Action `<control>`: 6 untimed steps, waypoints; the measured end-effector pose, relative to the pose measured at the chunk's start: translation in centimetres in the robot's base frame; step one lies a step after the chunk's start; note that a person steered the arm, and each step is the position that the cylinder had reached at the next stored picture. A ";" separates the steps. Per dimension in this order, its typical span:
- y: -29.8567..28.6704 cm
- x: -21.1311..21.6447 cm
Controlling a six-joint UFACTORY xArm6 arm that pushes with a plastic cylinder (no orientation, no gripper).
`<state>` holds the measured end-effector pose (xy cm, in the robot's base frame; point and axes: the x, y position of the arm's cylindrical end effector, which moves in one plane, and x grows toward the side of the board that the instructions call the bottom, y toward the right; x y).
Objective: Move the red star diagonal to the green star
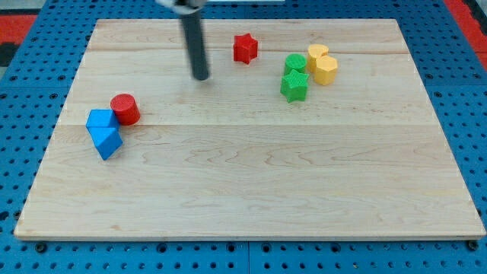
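- Beneath everything lay a pale wooden board (251,183), resting on a blue perforated base (30,91) that showed on all sides.
- The dark rod came down from the view's top edge; my tip (200,77) stood on the board in its upper-left-centre area.
- The arm carried no pincer, only this rod, so nothing was spread, pressed together or pinching.
- The red star (245,48) lay near the board's top edge, at about two o'clock from my tip, close by but clearly apart from it.
- The green star (294,86) lay at about four o'clock from the red star, with a gap between them, and roughly at three o'clock from my tip.
- A green round block (295,64) sat touching the green star's twelve o'clock side.
- Two yellow blocks (323,64), shapes not clearly made out, sat together just beside the green pair at two o'clock.
- A red cylinder (125,109) stood at about eight o'clock from my tip, well apart.
- Two blue blocks (103,132), angular in outline, lay touching the red cylinder at its seven o'clock side.
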<state>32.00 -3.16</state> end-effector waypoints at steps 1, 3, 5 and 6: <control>6.7 -2.0; -0.3 -8.8; -7.0 -4.7; -5.6 -8.8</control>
